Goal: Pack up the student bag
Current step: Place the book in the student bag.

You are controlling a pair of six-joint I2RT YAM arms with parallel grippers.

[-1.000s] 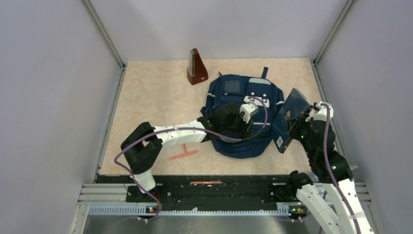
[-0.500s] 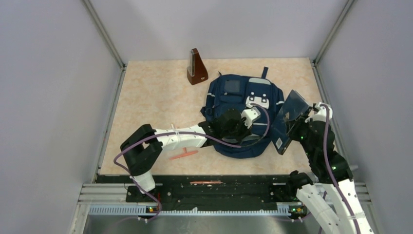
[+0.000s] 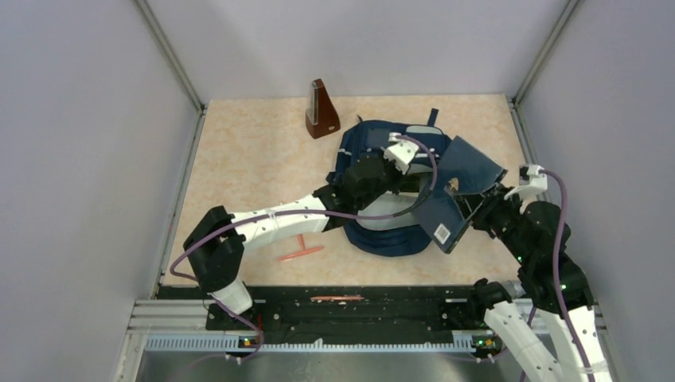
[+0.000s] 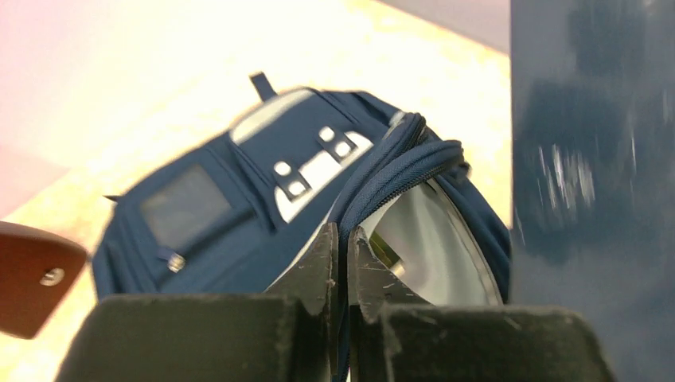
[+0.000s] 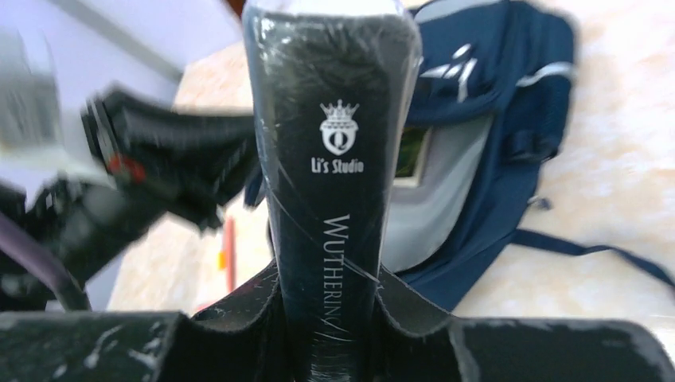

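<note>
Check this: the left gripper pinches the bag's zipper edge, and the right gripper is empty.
Wrong on the right gripper: it is shut on a dark blue book, as the right wrist view shows. The rest holds: the left gripper pinches the zipper edge of the bag.

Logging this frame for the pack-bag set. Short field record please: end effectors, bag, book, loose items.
left end effector: shut on student bag zipper edge, lifting it
right end effector: shut on book, spine facing wrist camera
student bag: opening held apart, grey lining showing
book: dark blue, raised by the opening, not inside
loose items: brown metronome beyond bag; thin red object on table, left of bag
</note>
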